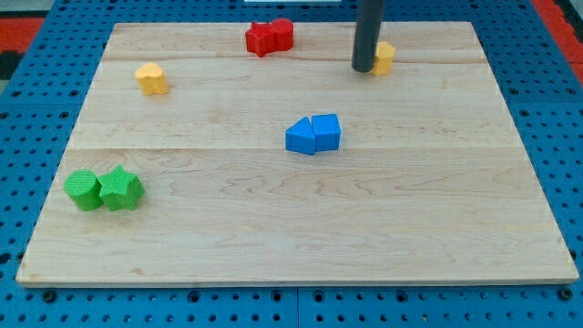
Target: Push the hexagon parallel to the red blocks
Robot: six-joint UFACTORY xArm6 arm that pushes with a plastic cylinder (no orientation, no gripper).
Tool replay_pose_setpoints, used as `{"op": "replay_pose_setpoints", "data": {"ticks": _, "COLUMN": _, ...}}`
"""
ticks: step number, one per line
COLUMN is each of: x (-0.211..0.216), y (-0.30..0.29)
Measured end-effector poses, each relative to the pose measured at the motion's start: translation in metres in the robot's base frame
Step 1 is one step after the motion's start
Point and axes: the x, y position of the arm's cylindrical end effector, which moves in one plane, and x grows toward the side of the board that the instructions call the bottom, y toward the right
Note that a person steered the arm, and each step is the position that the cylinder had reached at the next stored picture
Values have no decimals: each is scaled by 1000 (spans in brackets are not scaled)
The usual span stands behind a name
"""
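Two red blocks (269, 37) sit touching at the view's top, left of centre. A yellow block (384, 56), likely the hexagon, lies at the top right, partly hidden behind my rod. My tip (363, 67) rests on the board just left of that yellow block, touching or nearly touching it. A second yellow block (152, 78), heart-like, lies at the upper left.
Two blue blocks (313, 134) sit touching near the board's middle. Two green blocks (104, 189), a cylinder and a star-like one, sit touching at the lower left. The wooden board (291, 237) lies on a blue pegboard.
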Motion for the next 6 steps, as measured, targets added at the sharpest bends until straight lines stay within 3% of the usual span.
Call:
{"op": "replay_pose_setpoints", "data": {"ticks": 5, "x": 11, "y": 45}}
{"op": "replay_pose_setpoints", "data": {"ticks": 6, "x": -8, "y": 45}}
